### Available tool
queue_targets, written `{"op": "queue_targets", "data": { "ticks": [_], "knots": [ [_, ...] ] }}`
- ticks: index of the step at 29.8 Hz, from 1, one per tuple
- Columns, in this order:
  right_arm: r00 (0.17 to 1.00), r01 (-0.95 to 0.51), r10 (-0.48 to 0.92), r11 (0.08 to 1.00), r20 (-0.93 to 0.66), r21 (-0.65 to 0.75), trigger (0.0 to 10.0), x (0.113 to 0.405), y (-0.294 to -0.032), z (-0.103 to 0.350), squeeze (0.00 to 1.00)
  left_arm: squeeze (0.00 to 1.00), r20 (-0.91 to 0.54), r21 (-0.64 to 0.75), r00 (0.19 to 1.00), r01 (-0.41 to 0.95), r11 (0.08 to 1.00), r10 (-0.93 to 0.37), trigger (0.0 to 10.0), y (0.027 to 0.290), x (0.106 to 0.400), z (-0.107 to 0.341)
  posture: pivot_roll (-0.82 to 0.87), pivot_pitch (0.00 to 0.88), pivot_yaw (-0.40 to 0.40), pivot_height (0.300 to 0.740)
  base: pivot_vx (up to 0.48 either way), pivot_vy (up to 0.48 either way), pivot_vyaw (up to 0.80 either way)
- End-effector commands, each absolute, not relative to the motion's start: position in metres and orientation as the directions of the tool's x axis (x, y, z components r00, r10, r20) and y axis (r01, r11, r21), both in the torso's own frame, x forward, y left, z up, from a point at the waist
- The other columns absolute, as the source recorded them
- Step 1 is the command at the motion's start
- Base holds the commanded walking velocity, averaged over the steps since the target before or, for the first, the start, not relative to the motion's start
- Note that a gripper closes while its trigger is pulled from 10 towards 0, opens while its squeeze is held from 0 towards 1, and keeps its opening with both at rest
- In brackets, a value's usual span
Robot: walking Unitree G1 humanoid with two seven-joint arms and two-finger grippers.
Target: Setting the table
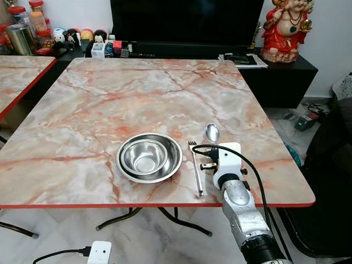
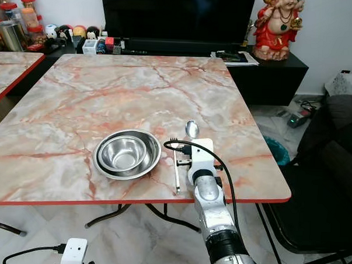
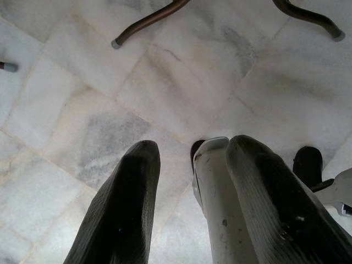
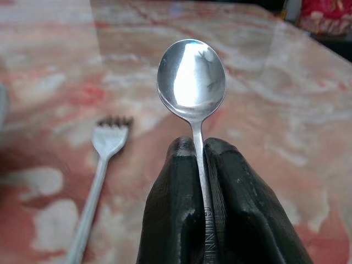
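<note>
Your right gripper [image 4: 201, 165] has its jaws clamped on the spoon [image 4: 191, 74] by its handle, low and right of centre over the table [image 1: 95, 99], beside the fork [image 1: 196, 168] and nested bowls [image 1: 149, 156], likely to lay it parallel. Your left gripper [image 3: 190, 181] hangs idle, jaws apart.

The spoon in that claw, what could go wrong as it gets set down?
The right claw pinches the spoon by its thin handle, so it might twist or slip on release. The fork lies close beside it, so the spoon could land on it or knock it crooked. Both sit near the table edge, so a nudge might send one off.
</note>
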State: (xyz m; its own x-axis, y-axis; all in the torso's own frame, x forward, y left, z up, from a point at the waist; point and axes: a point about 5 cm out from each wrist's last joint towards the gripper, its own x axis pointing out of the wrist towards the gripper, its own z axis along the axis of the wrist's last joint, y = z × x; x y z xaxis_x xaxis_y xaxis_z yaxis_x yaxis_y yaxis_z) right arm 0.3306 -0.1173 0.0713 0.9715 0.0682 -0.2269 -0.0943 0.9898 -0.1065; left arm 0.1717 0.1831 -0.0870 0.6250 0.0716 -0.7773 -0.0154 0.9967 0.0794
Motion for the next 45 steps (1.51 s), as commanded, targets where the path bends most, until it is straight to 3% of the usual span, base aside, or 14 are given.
{"op": "queue_targets", "data": {
  "ticks": [1, 16, 34, 35, 36, 42, 43, 45],
  "knots": [
    [0.968, -0.108, 0.077, 0.987, -0.237, -0.120, 10.0, 0.3327, -0.1180, 0.0712, 0.00, 0.00, -0.790, 0.086, 0.608, -0.013, 0.996, 0.076, 10.0, 0.1856, 0.1676, -0.0889, -0.02, 0.012, -0.015, 0.701, 0.000, 0.000, 0.00],
    [0.957, -0.158, 0.121, 0.980, -0.265, -0.124, 10.0, 0.3326, -0.1145, 0.0668, 0.00, 0.00, -0.793, 0.083, 0.605, -0.013, 0.996, 0.074, 10.0, 0.1854, 0.1673, -0.0892, -0.02, 0.011, -0.019, 0.701, 0.000, 0.000, 0.00],
    [0.951, -0.125, 0.077, 0.982, -0.299, -0.143, 10.0, 0.3326, -0.1189, 0.0622, 0.00, 0.00, -0.798, 0.076, 0.599, -0.007, 0.997, 0.065, 10.0, 0.1846, 0.1662, -0.0898, -0.02, 0.010, -0.017, 0.701, 0.000, 0.000, 0.00],
    [0.950, -0.123, 0.076, 0.982, -0.301, -0.141, 10.0, 0.3327, -0.1188, 0.0620, 0.01, 0.00, -0.799, 0.076, 0.598, -0.007, 0.997, 0.065, 10.0, 0.1844, 0.1661, -0.0899, -0.02, 0.011, -0.019, 0.701, 0.000, 0.000, 0.00],
    [0.950, -0.122, 0.075, 0.983, -0.304, -0.140, 10.0, 0.3329, -0.1187, 0.0618, 0.09, 0.00, -0.800, 0.075, 0.597, -0.006, 0.997, 0.064, 10.0, 0.1843, 0.1659, -0.0900, -0.02, 0.011, -0.019, 0.701, 0.000, 0.000, 0.00],
    [0.950, -0.121, 0.073, 0.982, -0.304, -0.142, 10.0, 0.3334, -0.1182, 0.0620, 0.10, 0.00, -0.800, 0.075, 0.597, -0.004, 0.997, 0.063, 10.0, 0.1841, 0.1658, -0.0901, -0.02, 0.010, -0.019, 0.701, 0.000, 0.000, 0.00],
    [0.950, -0.121, 0.073, 0.982, -0.303, -0.142, 10.0, 0.3335, -0.1182, 0.0623, 0.43, 0.00, -0.801, 0.075, 0.596, -0.003, 0.997, 0.062, 10.0, 0.1840, 0.1657, -0.0902, -0.02, 0.012, -0.018, 0.701, 0.000, 0.000, 0.00],
    [0.950, -0.121, 0.072, 0.982, -0.302, -0.146, 10.0, 0.3334, -0.1182, 0.0622, 0.46, 0.00, -0.801, 0.075, 0.596, -0.002, 0.997, 0.062, 10.0, 0.1839, 0.1657, -0.0902, -0.02, 0.012, -0.018, 0.701, 0.000, 0.000, 0.00]
  ]
}}
